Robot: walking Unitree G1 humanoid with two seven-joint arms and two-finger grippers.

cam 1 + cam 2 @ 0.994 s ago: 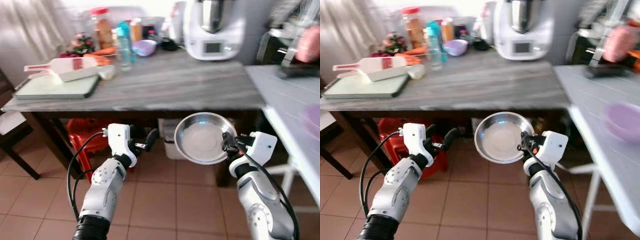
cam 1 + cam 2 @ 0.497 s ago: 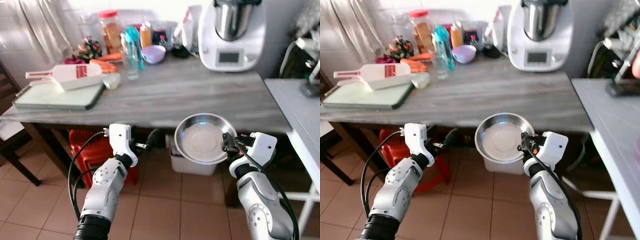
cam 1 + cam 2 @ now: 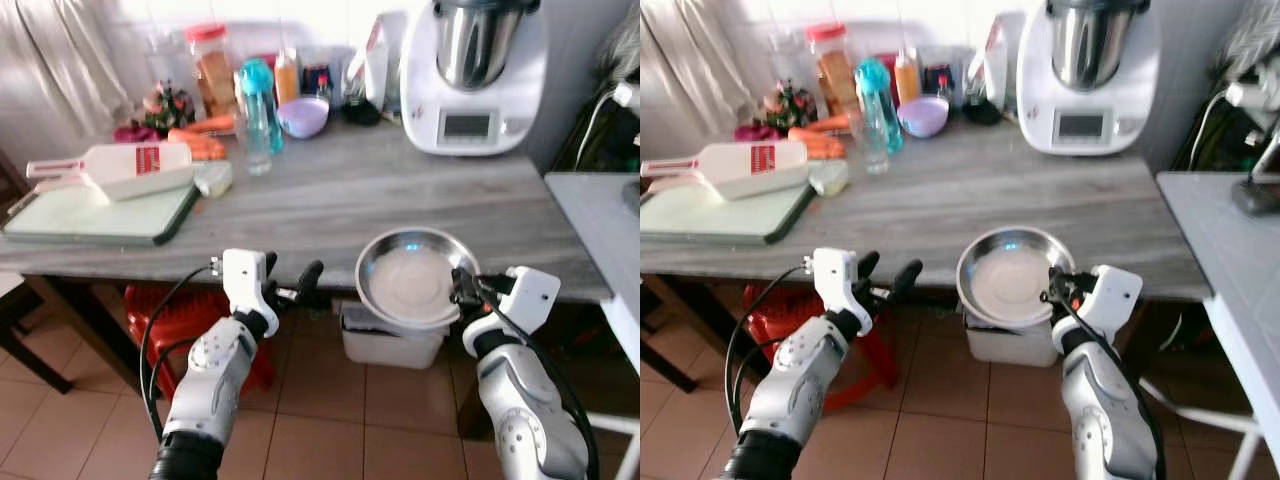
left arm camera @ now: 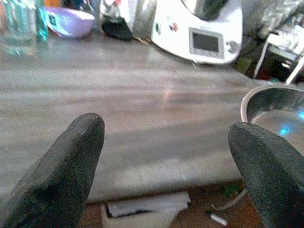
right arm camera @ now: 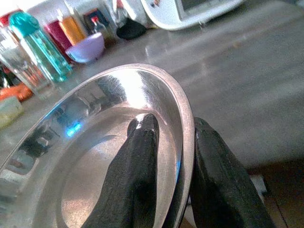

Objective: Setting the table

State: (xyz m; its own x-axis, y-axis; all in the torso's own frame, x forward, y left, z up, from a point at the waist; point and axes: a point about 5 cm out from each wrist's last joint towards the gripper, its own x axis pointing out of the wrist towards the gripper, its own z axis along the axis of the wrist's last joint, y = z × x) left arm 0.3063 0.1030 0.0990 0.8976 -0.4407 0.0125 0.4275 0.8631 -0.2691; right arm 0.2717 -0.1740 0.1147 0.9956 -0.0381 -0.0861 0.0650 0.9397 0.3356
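Note:
A shiny steel bowl (image 3: 412, 280) is held up at the front edge of the grey wooden table (image 3: 350, 190), tilted toward me. My right gripper (image 3: 458, 290) is shut on the bowl's right rim. In the right wrist view one finger (image 5: 140, 161) lies inside the bowl (image 5: 85, 161) and the other finger (image 5: 213, 175) presses the outside of the rim. My left gripper (image 3: 295, 287) stands open and holds nothing, just before the table edge and left of the bowl. Its two fingers (image 4: 66, 166) are spread wide in the left wrist view, with the bowl (image 4: 275, 107) to one side.
On the table stand a white kitchen machine (image 3: 475, 70), a purple bowl (image 3: 303, 115), a teal bottle (image 3: 258, 100), carrots (image 3: 200, 140), a white scoop (image 3: 125, 168) and a green board (image 3: 95, 210). Below are a red stool (image 3: 160, 305) and a white bin (image 3: 390, 340). A white table (image 3: 600, 200) is at right.
The view has swung left and closer to the grey table. The bowl, still in my right gripper, now overlaps the table's front edge. Both arms have moved along with the view.

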